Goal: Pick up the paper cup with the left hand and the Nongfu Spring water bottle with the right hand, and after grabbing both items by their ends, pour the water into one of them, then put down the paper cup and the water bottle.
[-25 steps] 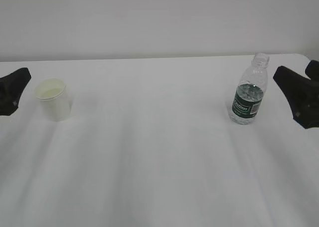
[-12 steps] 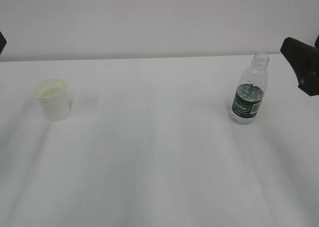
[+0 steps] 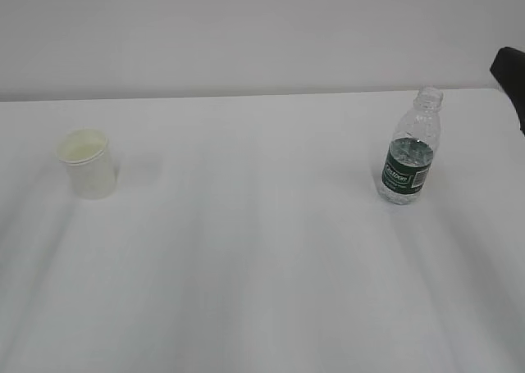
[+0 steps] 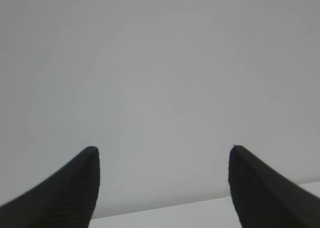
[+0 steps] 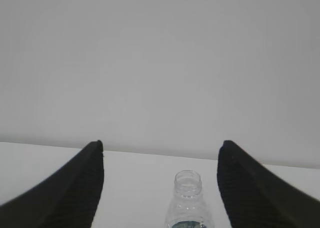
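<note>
On my right wrist camera the right hand (image 5: 161,145) has its jaws spread wide with nothing between them, and the Nongfu Spring water bottle (image 5: 187,200) stands upright below and ahead of the gap, clear of both fingers. Its capless neck is the only part fully in that view.

From the exterior camera I see only a dark sliver of that arm at the right edge, well apart from the bottle, with the water (image 3: 400,189) low inside it.

My left hand (image 4: 164,150) is also spread and empty, facing the blank wall (image 4: 160,62); the paper cup (image 3: 87,161) does not appear in its view. The cup stands upright far to the left on the white table (image 3: 246,258).
</note>
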`<action>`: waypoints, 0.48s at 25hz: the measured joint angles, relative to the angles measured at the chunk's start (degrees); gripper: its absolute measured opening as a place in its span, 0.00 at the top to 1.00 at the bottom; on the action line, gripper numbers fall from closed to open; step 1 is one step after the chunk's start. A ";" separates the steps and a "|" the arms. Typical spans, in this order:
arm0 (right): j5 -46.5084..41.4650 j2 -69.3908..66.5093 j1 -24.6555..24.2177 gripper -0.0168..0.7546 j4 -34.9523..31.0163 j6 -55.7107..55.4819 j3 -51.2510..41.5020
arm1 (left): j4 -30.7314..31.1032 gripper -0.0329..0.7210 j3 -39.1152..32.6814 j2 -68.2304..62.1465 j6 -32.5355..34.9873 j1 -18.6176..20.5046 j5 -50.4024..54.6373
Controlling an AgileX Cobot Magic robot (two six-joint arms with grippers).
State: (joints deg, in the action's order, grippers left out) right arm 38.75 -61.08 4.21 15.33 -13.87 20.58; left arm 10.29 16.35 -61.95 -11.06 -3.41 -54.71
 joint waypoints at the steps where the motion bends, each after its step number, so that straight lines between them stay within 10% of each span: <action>1: -1.00 1.02 0.00 0.28 0.00 0.00 0.00 | 0.00 0.19 0.00 1.11 0.00 0.00 1.19; 12: -12.56 13.94 0.00 0.28 0.00 -0.14 0.00 | 0.00 0.20 -0.04 15.25 -1.87 0.00 14.76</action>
State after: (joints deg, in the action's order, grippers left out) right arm 26.19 -47.14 4.21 15.33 -14.01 20.58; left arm 10.29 16.31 -46.69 -12.93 -3.41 -39.95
